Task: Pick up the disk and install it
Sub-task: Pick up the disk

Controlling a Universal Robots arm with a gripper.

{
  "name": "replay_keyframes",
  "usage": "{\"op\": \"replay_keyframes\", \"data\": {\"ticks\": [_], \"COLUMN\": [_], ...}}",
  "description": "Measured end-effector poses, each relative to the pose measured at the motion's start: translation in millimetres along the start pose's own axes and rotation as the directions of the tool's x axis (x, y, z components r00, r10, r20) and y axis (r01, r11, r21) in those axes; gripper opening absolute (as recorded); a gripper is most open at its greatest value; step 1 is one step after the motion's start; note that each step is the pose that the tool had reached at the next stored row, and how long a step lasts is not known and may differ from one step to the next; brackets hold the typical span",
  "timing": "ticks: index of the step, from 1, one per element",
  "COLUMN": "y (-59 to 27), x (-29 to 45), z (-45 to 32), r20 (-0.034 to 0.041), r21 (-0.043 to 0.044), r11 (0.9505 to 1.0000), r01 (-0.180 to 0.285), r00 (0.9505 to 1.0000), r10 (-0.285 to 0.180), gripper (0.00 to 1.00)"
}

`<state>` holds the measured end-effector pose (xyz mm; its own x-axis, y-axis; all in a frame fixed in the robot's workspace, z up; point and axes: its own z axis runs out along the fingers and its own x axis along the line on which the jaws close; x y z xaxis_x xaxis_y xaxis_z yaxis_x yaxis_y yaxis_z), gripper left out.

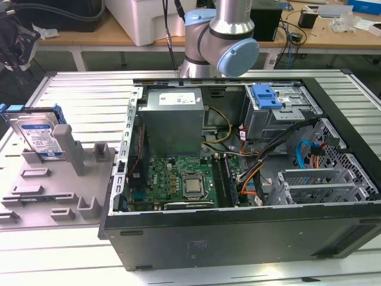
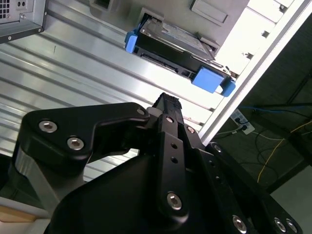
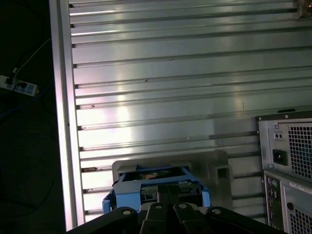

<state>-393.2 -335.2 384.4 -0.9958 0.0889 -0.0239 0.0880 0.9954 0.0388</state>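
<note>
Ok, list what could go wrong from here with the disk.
1. The disk stands tilted in its grey holder beside an upright post; a skewed grasp could jam it there.
2. Loose cables cross the open case beside the drive cage; the disk could snag them.

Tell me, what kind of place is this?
Probably a robotics lab or workshop: a silver-and-blue robot arm stands behind an opened black computer case on a ribbed aluminium table, with wooden workbenches behind.

Open computer case [image 1: 238,238] on slatted table [image 1: 77,89], beside grey fixture [image 1: 89,179]
</note>
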Motion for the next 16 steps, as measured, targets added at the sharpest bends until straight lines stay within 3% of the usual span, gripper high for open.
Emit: {"op": "replay_keyframes", "data": {"ticks": [11, 12, 13, 14, 16], "y": [0.0, 0.2, 0.2, 0.2, 0.2], "x": [0.0, -0.6, -1.5, -1.8, -2.0], "z": [0.0, 0.0, 0.1, 0.1, 0.1], "r20": [0.0, -0.0094, -0.035, -0.0557, -0.0897], "r21": [0.0003, 0.0012, 0.0035, 0.0055, 0.0085], "r11": [1.0, 1.0, 1.0, 1.0, 1.0], "r01": [0.0, 0.0, -0.001, -0.002, -0.002], "r00": [1.0, 1.0, 0.9994, 0.9984, 0.996], "r10": [0.0, 0.0, 0.001, 0.002, 0.003], "gripper": [0.11, 0.11, 0.11, 0.11, 0.11]}}
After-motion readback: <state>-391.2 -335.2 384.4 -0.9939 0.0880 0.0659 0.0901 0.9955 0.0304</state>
